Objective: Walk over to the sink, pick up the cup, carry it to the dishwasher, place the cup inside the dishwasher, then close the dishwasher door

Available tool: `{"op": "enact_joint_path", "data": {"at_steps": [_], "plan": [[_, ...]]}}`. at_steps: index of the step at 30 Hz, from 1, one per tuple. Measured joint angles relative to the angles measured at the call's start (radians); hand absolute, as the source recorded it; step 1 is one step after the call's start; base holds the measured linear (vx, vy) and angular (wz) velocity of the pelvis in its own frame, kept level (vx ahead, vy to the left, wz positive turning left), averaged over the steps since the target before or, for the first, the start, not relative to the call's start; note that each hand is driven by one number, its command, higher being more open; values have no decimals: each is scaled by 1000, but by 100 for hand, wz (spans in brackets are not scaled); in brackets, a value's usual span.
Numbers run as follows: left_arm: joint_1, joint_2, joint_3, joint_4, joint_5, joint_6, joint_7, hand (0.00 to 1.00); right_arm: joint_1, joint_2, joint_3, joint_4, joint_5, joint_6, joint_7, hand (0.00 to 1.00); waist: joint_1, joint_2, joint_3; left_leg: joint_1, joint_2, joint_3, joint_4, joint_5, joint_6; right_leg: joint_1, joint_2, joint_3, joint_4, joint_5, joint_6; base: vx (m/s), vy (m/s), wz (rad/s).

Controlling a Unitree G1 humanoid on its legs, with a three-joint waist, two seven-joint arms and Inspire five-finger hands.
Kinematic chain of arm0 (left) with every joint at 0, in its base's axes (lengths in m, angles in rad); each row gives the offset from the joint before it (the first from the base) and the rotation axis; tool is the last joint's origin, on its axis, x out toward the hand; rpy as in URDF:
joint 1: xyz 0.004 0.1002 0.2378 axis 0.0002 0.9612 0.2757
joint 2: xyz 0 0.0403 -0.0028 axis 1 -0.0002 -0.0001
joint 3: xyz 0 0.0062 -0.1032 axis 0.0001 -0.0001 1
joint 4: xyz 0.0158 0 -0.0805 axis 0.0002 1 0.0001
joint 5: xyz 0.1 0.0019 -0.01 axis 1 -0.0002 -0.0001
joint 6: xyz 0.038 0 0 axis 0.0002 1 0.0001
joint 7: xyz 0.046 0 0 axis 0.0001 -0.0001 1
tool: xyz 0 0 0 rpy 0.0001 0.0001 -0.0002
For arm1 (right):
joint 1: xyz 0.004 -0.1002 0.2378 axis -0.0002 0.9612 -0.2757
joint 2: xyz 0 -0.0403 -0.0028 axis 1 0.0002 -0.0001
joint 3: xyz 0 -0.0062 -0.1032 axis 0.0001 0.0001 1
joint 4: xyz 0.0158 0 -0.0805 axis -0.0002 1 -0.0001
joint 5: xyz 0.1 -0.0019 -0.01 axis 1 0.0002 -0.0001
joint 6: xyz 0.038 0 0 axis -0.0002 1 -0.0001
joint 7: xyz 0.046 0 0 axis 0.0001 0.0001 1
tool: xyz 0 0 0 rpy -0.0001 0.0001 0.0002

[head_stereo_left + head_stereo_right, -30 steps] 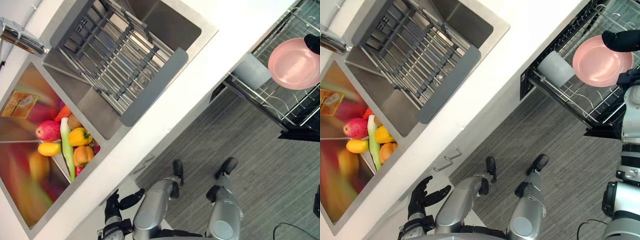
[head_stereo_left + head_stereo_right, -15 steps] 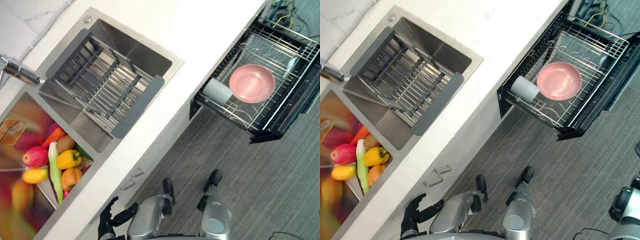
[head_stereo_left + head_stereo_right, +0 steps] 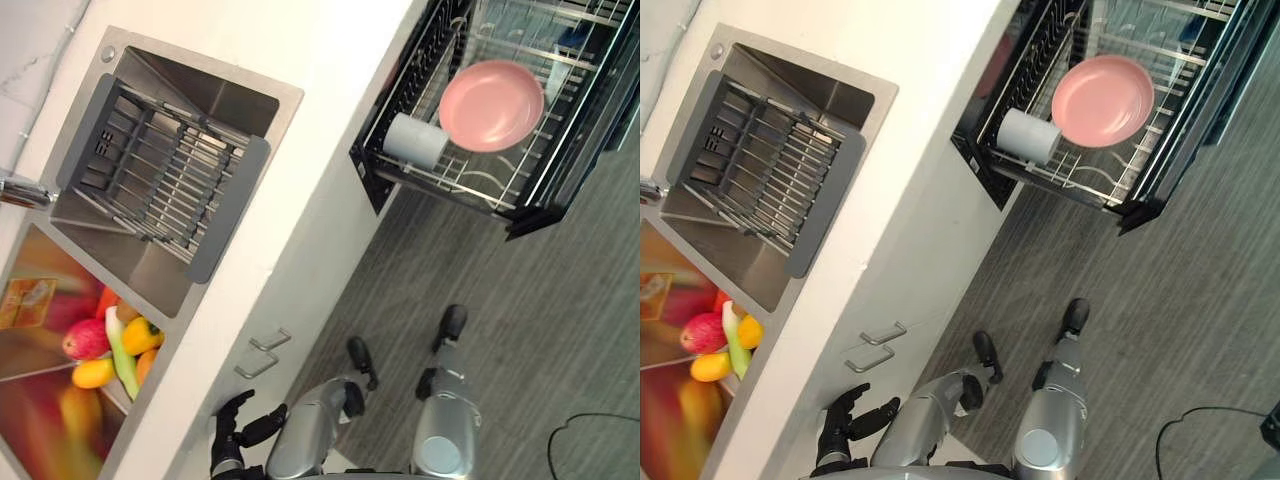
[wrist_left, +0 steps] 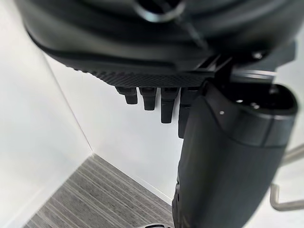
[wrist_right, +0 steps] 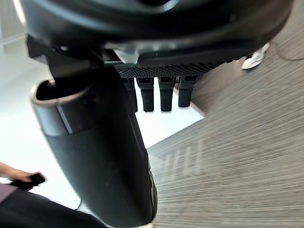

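Now the pale grey cup point(image 3: 415, 140) lies on its side in the wire rack point(image 3: 455, 185) of the open dishwasher point(image 3: 372, 185), at the rack's corner nearest the sink, just beside a round pink plate point(image 3: 492, 105) that rests face up on the wires. The cup is a plain, smooth cylinder, and the thin metal wires cradle it so that it looks unlikely to roll. The rack is drawn out over the grey, wood-grained floor point(image 3: 560, 320) from under a smooth white surface point(image 3: 330, 90), which suggests the placing is done and that shutting the dishwasher is what remains. Well apart along that surface is a brushed-steel sink point(image 3: 205, 88) with sharp, square corners. A grey slatted drying rack point(image 3: 160, 185) spans one basin, and the neighbouring basin holds a heap of glossy fruit and vegetables point(image 3: 115, 345) in red, yellow, orange and green. The left hand point(image 3: 232, 438), dark and matte, hangs low by the white cabinet front near two metal handles point(image 3: 265, 353), its fingers loosely spread and holding nothing. The right hand point(image 5: 95, 156), seen from its own wrist camera, has straight fingers above grey floor and is likewise empty. Both hands are free, as pushing the dishwasher shut would need.
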Motion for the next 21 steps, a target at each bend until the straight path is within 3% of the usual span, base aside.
{"op": "enact_joint_path", "data": {"at_steps": [1, 7, 15, 21], "plan": [[-8, 1, -19, 1, 0, 0, 0, 100, 6, 1, 0, 0, 3, 0, 11, 0, 0, 17, 6, -7, -4, 7, -12, 8, -1, -17, -2, 8, -1, 2, -1, -10, -18, -11], [-15, 16, -65, -4, -3, -2, -4, 100, 7, 1, 4, -32, -31, -1, 59, 0, 31, 48, -17, -44, -18, 33, -53, 42, 1, -89, -4, 43, -13, 25, -10, 1, -27, -10], [-29, 31, -127, -57, -72, 36, -52, 100, 143, 0, 75, -520, -195, 1, 121, 0, 115, 85, -46, -86, -29, 48, -57, 43, 3, -150, -10, 74, -17, 40, -9, -19, -1, -6], [-21, 26, -141, -102, -122, 51, -136, 100, 161, 51, 138, -682, -346, 29, 206, 0, 156, 102, -60, -75, -45, -2, -69, 48, 11, -158, -39, 55, 56, -2, 3, 20, 11, 14]]}}
